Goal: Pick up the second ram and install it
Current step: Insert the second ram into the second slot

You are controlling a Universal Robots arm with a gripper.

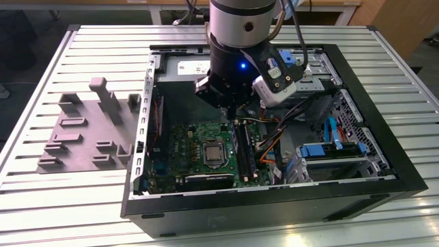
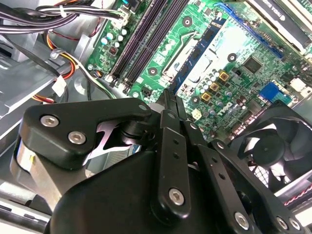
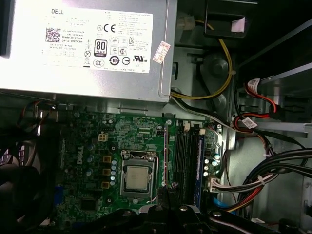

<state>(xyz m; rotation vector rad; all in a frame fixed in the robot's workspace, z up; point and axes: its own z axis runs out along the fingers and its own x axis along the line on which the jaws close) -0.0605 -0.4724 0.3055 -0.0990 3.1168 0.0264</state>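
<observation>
My gripper (image 1: 235,110) hangs inside the open computer case (image 1: 384,154), above the green motherboard (image 1: 195,141). In the second wrist view its black fingers (image 2: 168,122) are pressed together. In the first wrist view a thin strip reaches out edge-on from the gripper (image 3: 165,196) across the board; this is the second ram (image 3: 165,156), held upright. It hovers beside the long black memory slots (image 3: 183,161), between them and the processor (image 3: 135,178). Another bluish stick (image 3: 200,161) stands seated in the slot farthest from the processor.
The power supply (image 3: 87,44) fills the case's far end. Bundles of orange, yellow and black cables (image 1: 274,141) run close to the slots. A fan (image 2: 278,141) sits near the gripper. A grey moulded tray (image 1: 82,134) lies outside the case at the exterior view's left.
</observation>
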